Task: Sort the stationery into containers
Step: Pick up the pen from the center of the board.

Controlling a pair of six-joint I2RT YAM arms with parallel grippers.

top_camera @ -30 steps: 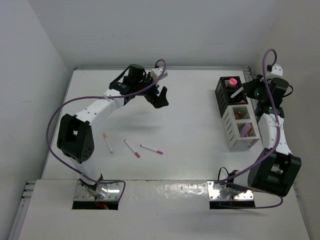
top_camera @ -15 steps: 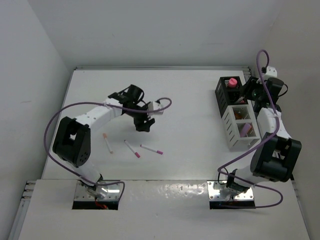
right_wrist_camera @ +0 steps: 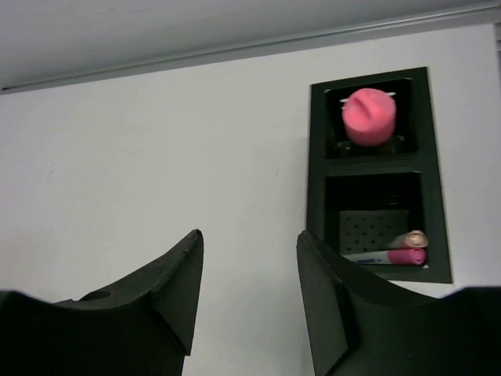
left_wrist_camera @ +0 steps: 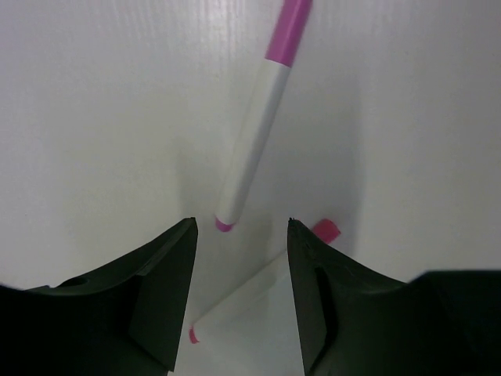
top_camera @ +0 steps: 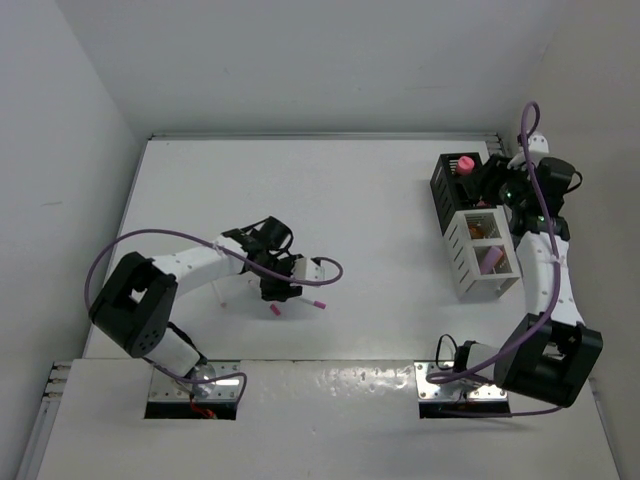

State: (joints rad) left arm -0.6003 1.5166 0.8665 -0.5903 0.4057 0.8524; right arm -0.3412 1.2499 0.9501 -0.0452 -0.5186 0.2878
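1. At 8 o'clock on the table, the left gripper sits low, jaws parted and empty. The long pen ends at the gap, and the crosswise pen lies between the jaws.
2. Risk: closing here could pinch both pens or flick one away, as they nearly touch.
3. At 2 o'clock, the right gripper hangs open, empty, by the black holder.
4. Only the right wrist view shows stored pens inside it; only the overhead shows the white rack.

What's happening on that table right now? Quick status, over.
Left gripper: jaws open, low over a white pen. Second pen close ahead. Right gripper: jaws open, empty, by the black holder.
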